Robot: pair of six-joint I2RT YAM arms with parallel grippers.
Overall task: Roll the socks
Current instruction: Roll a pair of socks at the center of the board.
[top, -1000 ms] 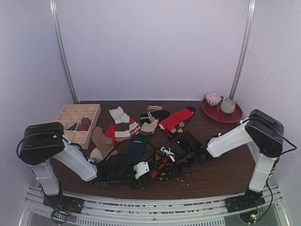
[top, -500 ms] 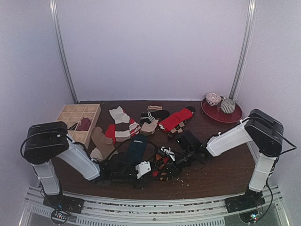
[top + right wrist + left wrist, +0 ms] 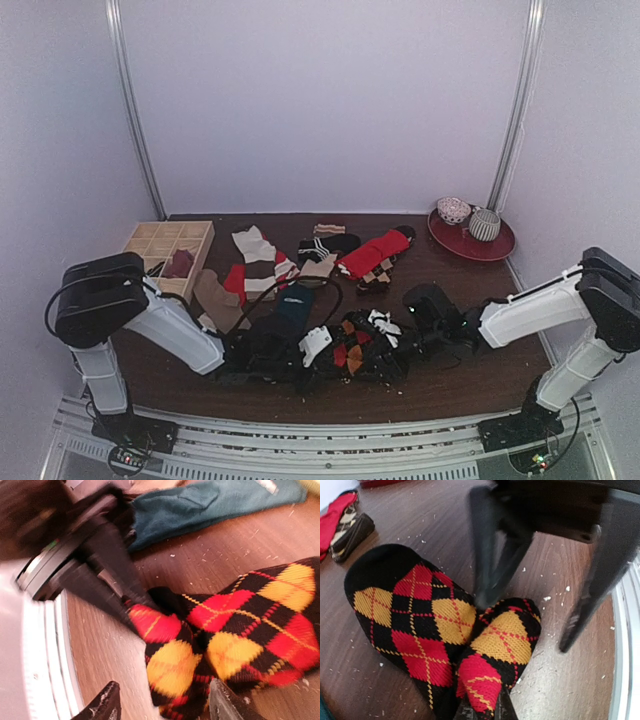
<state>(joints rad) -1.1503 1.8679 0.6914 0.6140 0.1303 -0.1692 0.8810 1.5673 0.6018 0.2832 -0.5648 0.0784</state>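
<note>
Close to the front edge of the table (image 3: pixel 470 372), between the two arms, lies the black argyle sock (image 3: pixel 350 356) with its red and orange diamonds. One end of it is bunched into a fold, and the left gripper (image 3: pixel 484 711) is clamped tight on that fold. The right gripper (image 3: pixel 165 701) faces it from the opposite side with its fingers spread wide, straddling the bunched end without squeezing it (one fingertip seems to brush the fabric, the other sits over bare wood). Pale crumbs (image 3: pixel 546 598) speckle the wood all round the argyle sock.

Just behind the argyle sock and a little to the left, a teal sock (image 3: pixel 292 310) lies flat. Further back is a loose spread of others. A tan sock (image 3: pixel 212 293) and a striped sock (image 3: pixel 258 262) lie to the back left, and a black banded sock (image 3: pixel 335 243) and a red sock (image 3: pixel 372 253) lie more or less straight behind.

Well off to the back left stands a wooden divider box (image 3: pixel 165 243) with a dark red sock (image 3: pixel 180 264) in one compartment. Far to the back right, a red plate (image 3: pixel 495 250) carries two small cups (image 3: pixel 485 224).
</note>
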